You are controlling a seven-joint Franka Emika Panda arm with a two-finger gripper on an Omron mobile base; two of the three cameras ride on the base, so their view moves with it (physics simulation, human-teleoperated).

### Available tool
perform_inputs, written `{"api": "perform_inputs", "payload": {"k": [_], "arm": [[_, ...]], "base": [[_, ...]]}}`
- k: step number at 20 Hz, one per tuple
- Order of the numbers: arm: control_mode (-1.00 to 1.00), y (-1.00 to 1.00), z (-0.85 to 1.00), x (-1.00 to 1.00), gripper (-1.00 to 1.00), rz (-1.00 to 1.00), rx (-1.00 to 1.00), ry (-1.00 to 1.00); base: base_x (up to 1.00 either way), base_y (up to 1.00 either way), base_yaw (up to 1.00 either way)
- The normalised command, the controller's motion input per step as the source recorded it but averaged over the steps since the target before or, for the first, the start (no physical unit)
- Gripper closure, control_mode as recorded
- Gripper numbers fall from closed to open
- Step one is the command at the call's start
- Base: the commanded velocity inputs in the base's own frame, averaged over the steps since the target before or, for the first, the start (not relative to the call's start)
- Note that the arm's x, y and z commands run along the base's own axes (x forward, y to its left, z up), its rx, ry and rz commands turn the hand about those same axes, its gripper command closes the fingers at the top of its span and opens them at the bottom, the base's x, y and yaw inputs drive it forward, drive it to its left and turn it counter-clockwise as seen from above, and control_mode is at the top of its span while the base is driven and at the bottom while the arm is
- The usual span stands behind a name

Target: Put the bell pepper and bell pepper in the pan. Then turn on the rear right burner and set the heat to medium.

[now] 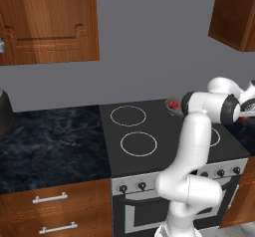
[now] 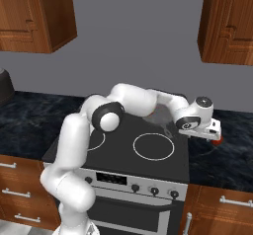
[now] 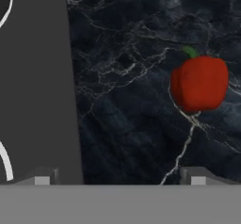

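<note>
Jaws spread wide apart, nothing between them: in the hand view, fingertips (image 3: 41, 177) at the bottom corners, one over the black glass cooktop (image 3: 33, 77), the other over the dark marbled counter (image 3: 127, 115). Gripper (image 3: 120, 178) hanging above the counter just right of the stove, pointing down. One bell pepper (image 3: 199, 83) lying on that counter ahead of the gripper and off to the right-hand fingertip's side in the hand view (glossy red, short green stem up top), not touched.

From the right base view, gripper (image 2: 213, 130) reached out past the cooktop's right edge, with a sliver of red from the bell pepper (image 2: 218, 140) peeking out just beneath it. Arm stretched low across the stove, elbow bent over the cooktop.

From the left base view, other bell pepper (image 1: 173, 104) sitting at the rear of the cooktop (image 1: 134, 161), just beside the arm's elbow joint, apparently inside the pan (image 1: 175, 112) (only a bit of grey rim visible, rest hidden by the arm). Rear right burner mostly covered by the arm; cannot tell its state. Control knobs (image 1: 142, 185) in a row along the stove front.
</note>
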Motion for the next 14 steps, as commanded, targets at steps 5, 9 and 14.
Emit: {"api": "perform_inputs", "payload": {"k": [5, 9, 14], "arm": [[-1.0, -0.24, 0.22, 0.04, -1.0, 0.0, 0.0, 0.14], [-1.0, -0.13, 0.0, 0.23, -1.0, 0.0, 0.0, 0.19], [-1.0, -0.12, -0.01, 0.19, -1.0, 0.0, 0.0, 0.12]], "base": [[0.0, 0.0, 0.0], [0.0, 0.0, 0.0], [0.0, 0.0, 0.0]]}}
